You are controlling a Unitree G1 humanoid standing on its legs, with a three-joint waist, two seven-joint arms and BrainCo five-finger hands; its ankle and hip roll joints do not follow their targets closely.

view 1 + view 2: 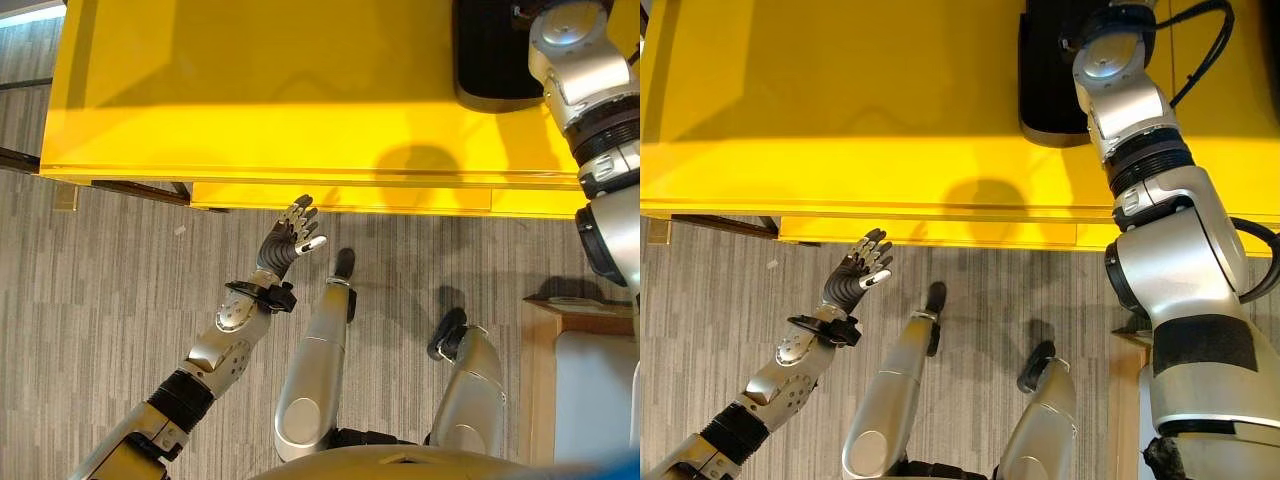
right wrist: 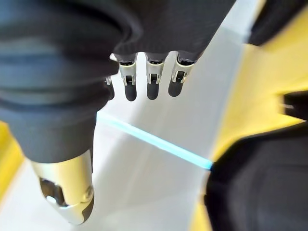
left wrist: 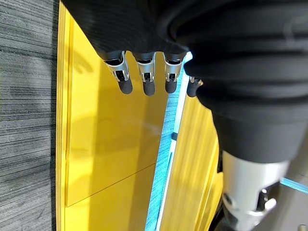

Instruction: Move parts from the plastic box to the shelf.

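Left hand (image 1: pixel 290 240) open, empty (near yellow shelf (image 1: pixel 250 90)); right hand (image 2: pixel 149 82) open, empty.

Setting: indoor workshop or lab space, industrial in look. Evidence: glossy yellow table (image 1: pixel 250 90) with a yellow front panel below its edge, standing on grey striped carpet-tile floor (image 1: pixel 100 290). A black plastic box (image 1: pixel 1050 75) sits on the table's far right part. A light wooden unit (image 1: pixel 585 370) stands on the floor at right. No household furnishings in sight.
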